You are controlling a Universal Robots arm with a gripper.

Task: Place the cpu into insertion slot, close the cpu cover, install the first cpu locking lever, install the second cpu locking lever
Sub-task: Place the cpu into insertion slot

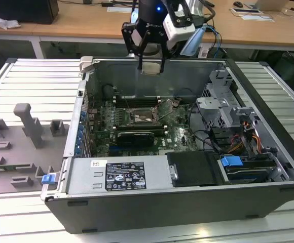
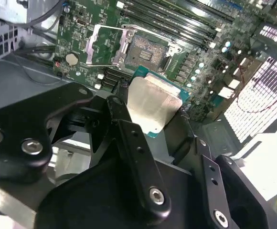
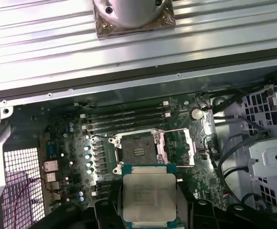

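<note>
Flat square silver-grey cpu [image 3: 149, 196]: bare metal top, matt with a soft sheen; green laminate edge.
Small square insertion slot [image 3: 137, 152]: dark matt centre, bright metal rim.
Thin silver cpu cover frame [image 3: 191, 148]: polished sheet metal, glossy.
Black gripper fingers [image 2: 134, 143]: smooth, semi-gloss; shiny steel screw heads.
Green circuit board [image 3: 64, 129]: lacquered, slightly glossy.
Dark grey computer case [image 1: 152, 207]: painted metal outside, matt; bare grey sheet metal inside.
Ribbed light-grey table [image 1: 30, 76]: slatted metal, satin.
Pale desk behind [image 1: 86, 23]: wood-look top, smooth.
</note>
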